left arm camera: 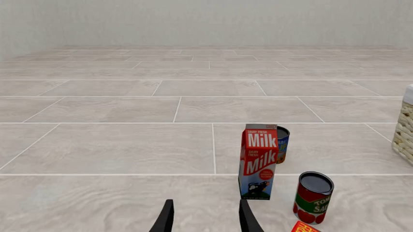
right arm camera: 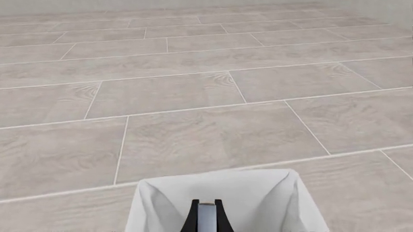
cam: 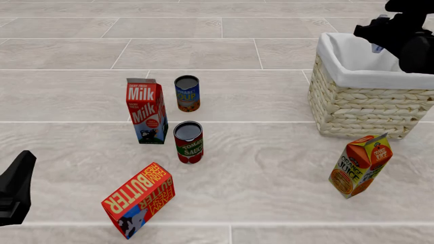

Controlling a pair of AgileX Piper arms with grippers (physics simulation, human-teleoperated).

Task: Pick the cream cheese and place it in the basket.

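The cream cheese (right arm camera: 206, 220) is a pale block pinched between the dark fingers of my right gripper (right arm camera: 206, 204), which is shut on it. It hangs over the open top of the basket (right arm camera: 156, 203), whose white lining fills the space below the fingers. From the front, the right gripper (cam: 375, 43) sits above the far right of the wicker basket (cam: 359, 104), and only a sliver of the cream cheese (cam: 377, 49) shows. My left gripper (left arm camera: 206, 217) is open and holds nothing; it sits low at the near left (cam: 24, 165).
A milk carton (cam: 146, 109), a soup can (cam: 187, 93) and a tomato sauce can (cam: 188, 142) stand mid-floor. A red butter box (cam: 139, 198) lies tilted in front of them. An orange juice carton (cam: 359, 165) leans just in front of the basket.
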